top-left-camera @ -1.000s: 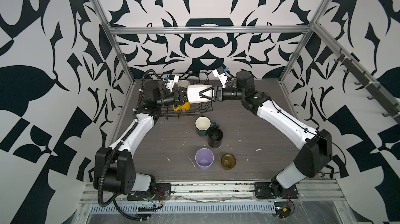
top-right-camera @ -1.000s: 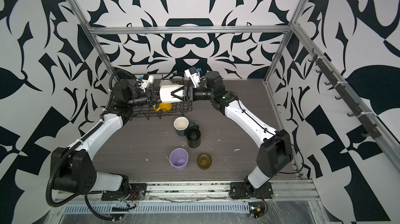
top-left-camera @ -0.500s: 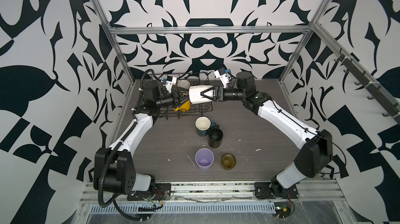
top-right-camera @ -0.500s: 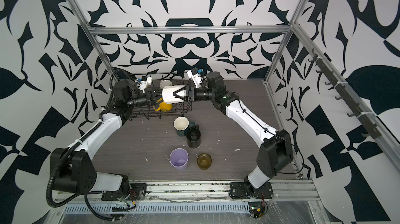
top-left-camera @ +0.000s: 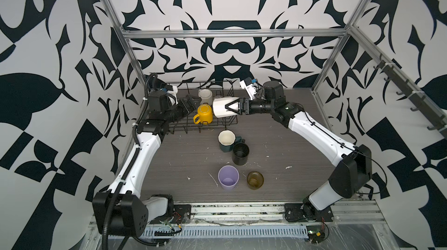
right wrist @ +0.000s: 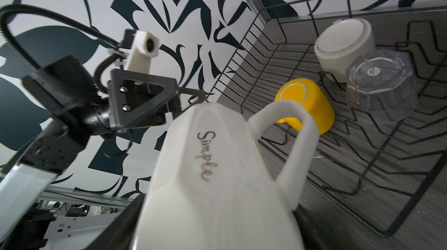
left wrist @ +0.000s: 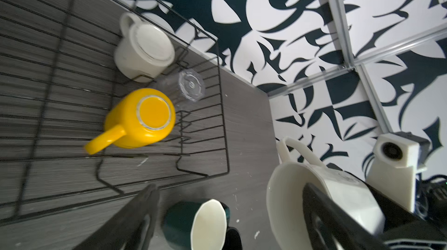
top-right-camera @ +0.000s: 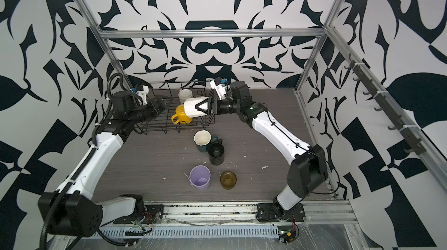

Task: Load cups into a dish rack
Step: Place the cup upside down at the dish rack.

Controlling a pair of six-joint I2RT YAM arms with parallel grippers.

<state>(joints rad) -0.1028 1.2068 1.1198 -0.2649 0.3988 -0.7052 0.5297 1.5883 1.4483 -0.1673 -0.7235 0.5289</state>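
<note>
Top views: right gripper (top-left-camera: 229, 110) fingers pinched the cream faceted ceramic mug (top-left-camera: 219, 110), held sideways over one end of the black wire dish rack (top-left-camera: 217, 124), beside the upturned yellow mug (top-left-camera: 205, 113); left gripper (top-left-camera: 189, 102) spread, clear of it; left wrist: fingers (left wrist: 142, 212) wide apart, gripping nothing; right wrist: mug looked glazed and rigid, probably slick and chip-prone; body grip judged sounder than the handle (right wrist: 297, 140).

top views: high front, downward, whole scene | wrists: close, sharing dish rack (left wrist: 223, 120)
</note>
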